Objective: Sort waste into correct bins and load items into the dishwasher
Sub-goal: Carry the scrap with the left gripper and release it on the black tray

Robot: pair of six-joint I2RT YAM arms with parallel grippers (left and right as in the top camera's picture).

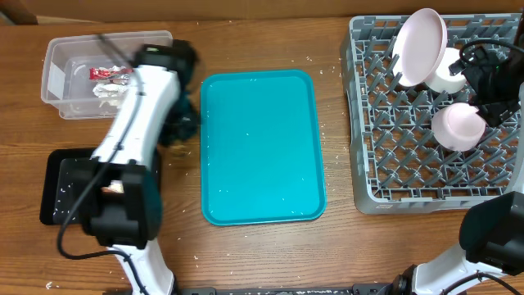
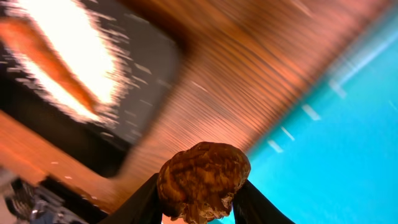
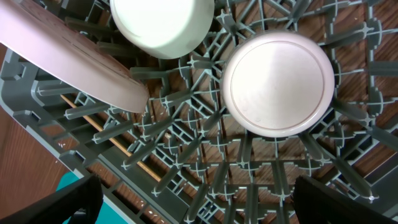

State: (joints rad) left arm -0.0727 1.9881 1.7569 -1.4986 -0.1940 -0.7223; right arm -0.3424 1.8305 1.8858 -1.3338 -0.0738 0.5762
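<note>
My left gripper (image 2: 200, 208) is shut on the small brown food lump (image 2: 202, 179), held above the wood between the black tray (image 2: 134, 112) and the teal tray (image 2: 348, 124). Overhead it sits beside the teal tray's left edge (image 1: 182, 123). A blurred orange-brown sausage stick (image 2: 50, 68) and white rice (image 2: 84, 56) lie in the black tray (image 1: 56, 192). The red-and-silver wrapper (image 1: 110, 74) lies in the clear tub (image 1: 61, 49). My right gripper (image 3: 199, 202) is open and empty above the grey dish rack (image 1: 368, 139). The rack holds the white plate (image 1: 422, 45), the upturned pink bowl (image 3: 277, 84) and a white cup (image 3: 161, 25).
The teal tray (image 1: 262, 147) lies mid-table with only specks on it. A thin wooden stick (image 3: 112, 140) lies under the rack's lattice. Scattered rice grains dot the wood around the tray. The left arm's body covers part of the black tray.
</note>
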